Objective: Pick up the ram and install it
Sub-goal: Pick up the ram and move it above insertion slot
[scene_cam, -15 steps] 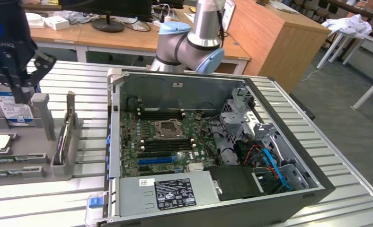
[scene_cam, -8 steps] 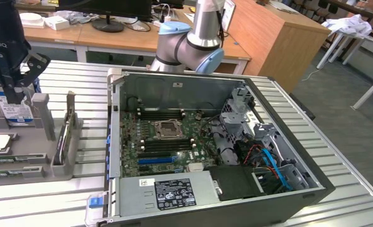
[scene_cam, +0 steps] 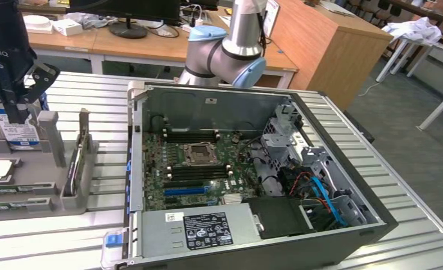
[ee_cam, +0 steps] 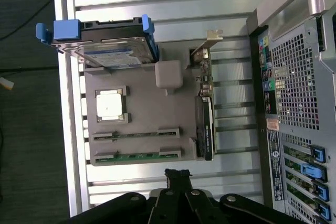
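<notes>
Jaws shut, empty, near grey tray [ee_cam: 142,108]; ram [ee_cam: 137,155] lying in tray slot; "OTIQ" legible on housing [scene_cam: 0,45].

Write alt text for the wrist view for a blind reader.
A grey parts tray holds the ram, a blue-bracketed hard drive and a square chip. The shut end effector hovers near the tray, holding nothing; the computer case stands beside it.

The exterior view looks obliquely down on the computer case [scene_cam: 206,109] and gray tray [ee_cam: 152,108], both shared with the overhead wrist view.
</notes>
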Available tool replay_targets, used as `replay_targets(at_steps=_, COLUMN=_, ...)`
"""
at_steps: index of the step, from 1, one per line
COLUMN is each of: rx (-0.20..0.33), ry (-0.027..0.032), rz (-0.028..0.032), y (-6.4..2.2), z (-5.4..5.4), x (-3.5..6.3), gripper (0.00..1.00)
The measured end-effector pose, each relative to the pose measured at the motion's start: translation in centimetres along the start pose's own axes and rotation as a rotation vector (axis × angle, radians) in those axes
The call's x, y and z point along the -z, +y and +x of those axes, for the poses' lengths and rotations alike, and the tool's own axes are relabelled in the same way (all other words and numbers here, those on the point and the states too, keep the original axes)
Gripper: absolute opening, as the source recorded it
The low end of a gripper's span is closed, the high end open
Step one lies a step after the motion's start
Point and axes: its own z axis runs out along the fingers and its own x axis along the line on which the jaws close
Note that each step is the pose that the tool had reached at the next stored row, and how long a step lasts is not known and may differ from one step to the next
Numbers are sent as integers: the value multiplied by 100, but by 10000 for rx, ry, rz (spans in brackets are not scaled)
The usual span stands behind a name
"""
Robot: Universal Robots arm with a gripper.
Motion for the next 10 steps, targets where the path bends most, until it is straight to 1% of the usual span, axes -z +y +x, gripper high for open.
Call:
replay_targets(at_steps=3, rx=-1, ry=0, rz=0, y=0, z=1, x=0, gripper=10)
replay_targets(at_steps=4, rx=4, ry=-11, rz=1, y=1, z=7, x=-1, gripper=10)
replay_targets(at_steps=5, rx=106, ry=-13, rz=4, y=1, z=6, x=-2, gripper=10)
replay_targets(at_steps=10, rx=1014, ry=22, rz=28, y=1, z=6, x=-6, gripper=10)
